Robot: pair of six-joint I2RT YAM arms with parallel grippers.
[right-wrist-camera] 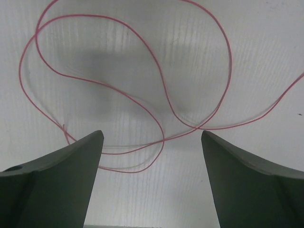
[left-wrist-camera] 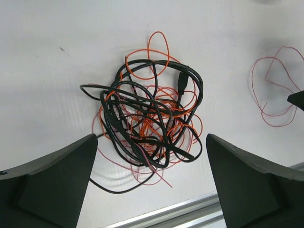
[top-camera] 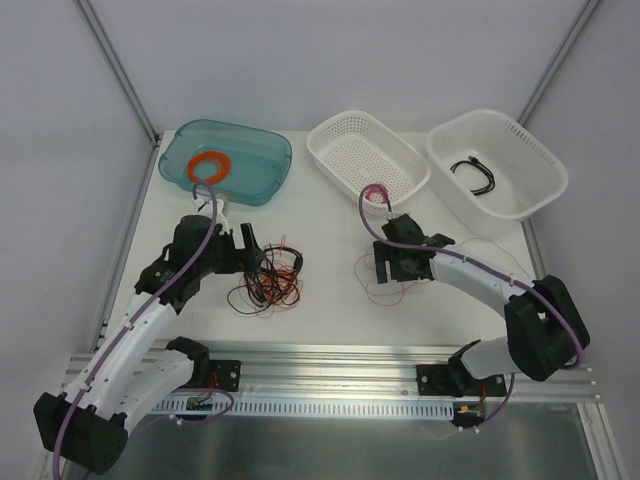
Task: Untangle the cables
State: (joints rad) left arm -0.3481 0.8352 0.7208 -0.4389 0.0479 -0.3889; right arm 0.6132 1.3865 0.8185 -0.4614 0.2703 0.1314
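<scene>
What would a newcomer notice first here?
A knot of black, orange and red cables lies on the table just ahead of the open left fingers. A lone red wire loops loose before the right fingers. Behind, a blue tray holds an orange ring.

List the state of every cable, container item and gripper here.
Cable tangle: knotted, lying on table.
Red wire: apart from tangle, loose on table.
Black cable: lying in white basket.
Orange ring: lying in teal tray.
Left gripper: open above tangle, empty.
Right gripper: open above red wire, empty.

bright even light, soft shadows, sharp focus
</scene>
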